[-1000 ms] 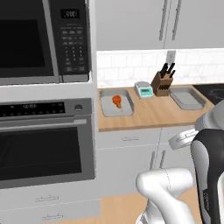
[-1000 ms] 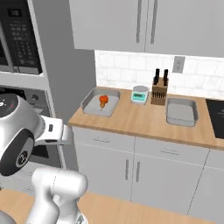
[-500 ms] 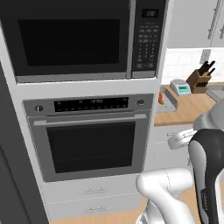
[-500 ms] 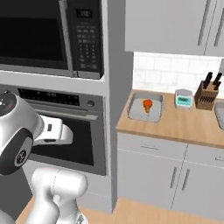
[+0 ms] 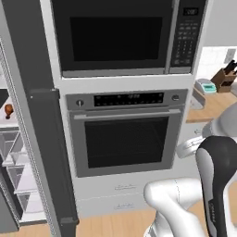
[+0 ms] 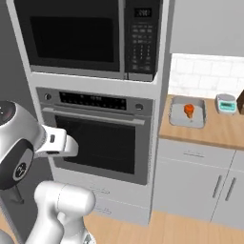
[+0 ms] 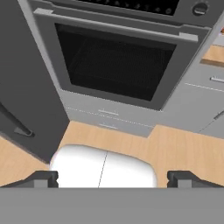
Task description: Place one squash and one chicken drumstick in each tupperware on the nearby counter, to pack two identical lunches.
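where visible, one squash [image 6: 189,110], one tupperware [image 6: 188,112]

Domestic kitchen: a built-in wall oven [image 5: 127,136] beneath a microwave [image 5: 125,34], with a wooden counter [image 6: 209,131], grey cabinet fronts [image 6: 190,178] and tiled backsplash [image 6: 205,71] alongside.

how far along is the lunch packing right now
Done so far: one tupperware on the counter already holds an orange squash and a drumstick. In hand: nothing, the gripper is open and empty, facing the oven. Left: the second tupperware is yet to be packed. A brown-orange piece sits on an open fridge shelf, possibly next.
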Available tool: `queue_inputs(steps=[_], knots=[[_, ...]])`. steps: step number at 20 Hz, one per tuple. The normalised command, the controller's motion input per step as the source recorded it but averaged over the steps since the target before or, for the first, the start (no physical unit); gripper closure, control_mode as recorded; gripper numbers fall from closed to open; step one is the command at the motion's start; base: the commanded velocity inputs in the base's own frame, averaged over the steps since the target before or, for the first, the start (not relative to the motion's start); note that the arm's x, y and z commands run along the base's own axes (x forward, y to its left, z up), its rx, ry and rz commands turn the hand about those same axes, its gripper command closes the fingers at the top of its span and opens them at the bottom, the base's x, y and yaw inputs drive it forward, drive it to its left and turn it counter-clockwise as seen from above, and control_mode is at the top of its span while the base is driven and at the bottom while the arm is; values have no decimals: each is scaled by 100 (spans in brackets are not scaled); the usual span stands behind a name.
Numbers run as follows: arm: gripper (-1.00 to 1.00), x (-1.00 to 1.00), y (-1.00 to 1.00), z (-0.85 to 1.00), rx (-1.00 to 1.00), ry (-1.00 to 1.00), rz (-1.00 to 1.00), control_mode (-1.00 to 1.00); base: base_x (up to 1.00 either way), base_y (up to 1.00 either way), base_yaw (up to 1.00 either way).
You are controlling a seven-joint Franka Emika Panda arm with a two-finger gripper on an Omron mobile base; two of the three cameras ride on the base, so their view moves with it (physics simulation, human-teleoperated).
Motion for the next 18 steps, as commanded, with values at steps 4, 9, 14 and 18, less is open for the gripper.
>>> queue_inputs(steps=[4, 9, 14, 18], knots=[[-100, 0, 0, 0, 0, 0, 0, 100, -79, 8, 0], [-100, 0, 0, 0, 0, 0, 0, 100, -71, 16, -1], [-100, 0, 0, 0, 0, 0, 0, 100, -27, 74, 0], [-100, 0, 0, 0, 0, 0, 0, 100, -22, 100, 0]])
